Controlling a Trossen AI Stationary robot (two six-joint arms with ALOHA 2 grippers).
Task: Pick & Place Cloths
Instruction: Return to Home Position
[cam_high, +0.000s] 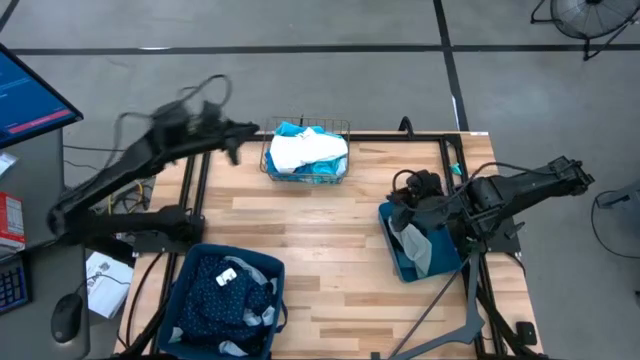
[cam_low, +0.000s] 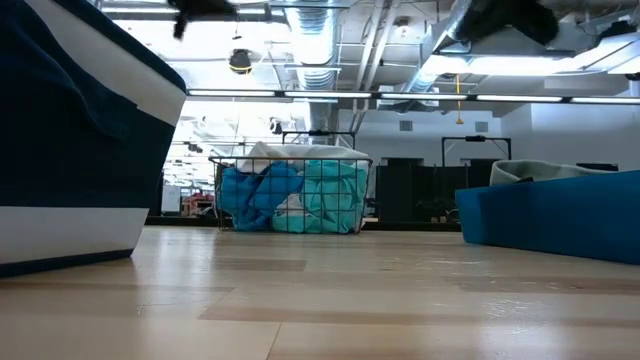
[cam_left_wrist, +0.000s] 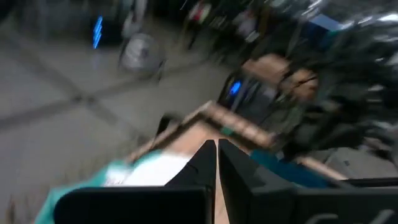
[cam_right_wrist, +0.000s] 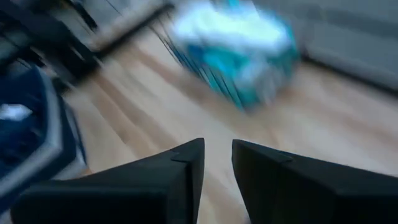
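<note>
A gold wire basket (cam_high: 305, 152) at the table's far edge holds a white cloth (cam_high: 305, 150) on top of turquoise and blue cloths (cam_low: 290, 195). My left gripper (cam_high: 235, 140) hangs shut in the air just left of the basket, holding nothing; its wrist view shows the two fingers (cam_left_wrist: 216, 165) together. My right gripper (cam_high: 398, 205) hovers above the right teal bin (cam_high: 400, 262), where a pale grey cloth (cam_high: 418, 245) lies. Its fingers (cam_right_wrist: 217, 165) stand a little apart with nothing between them. Navy dotted cloths (cam_high: 225, 290) fill the left bin (cam_high: 270, 268).
Bare wooden tabletop (cam_high: 330, 260) lies between the two bins and in front of the basket. A desk with a monitor (cam_high: 30, 95), keyboard and mouse stands left of the table. Cables hang by the left arm's base (cam_high: 140, 225).
</note>
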